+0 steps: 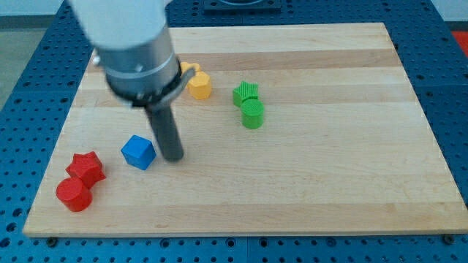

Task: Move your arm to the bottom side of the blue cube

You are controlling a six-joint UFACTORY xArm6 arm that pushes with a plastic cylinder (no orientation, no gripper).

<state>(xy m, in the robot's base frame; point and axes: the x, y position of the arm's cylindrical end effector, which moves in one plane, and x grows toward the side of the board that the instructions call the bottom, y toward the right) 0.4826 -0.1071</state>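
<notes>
My tip (174, 156) just right of blue cube (138, 152), end effector visible, yellow block (198, 85) partly hidden behind arm

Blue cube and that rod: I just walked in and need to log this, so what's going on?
A robot arm ending in a dark rod works over a wooden board. My tip sits just to the view's right of the blue cube, not yet at its bottom side. A red star and red cylinder lie at lower left; yellow and green blocks sit farther up.

Upright dark rod, my tip (174, 156) on board
</notes>
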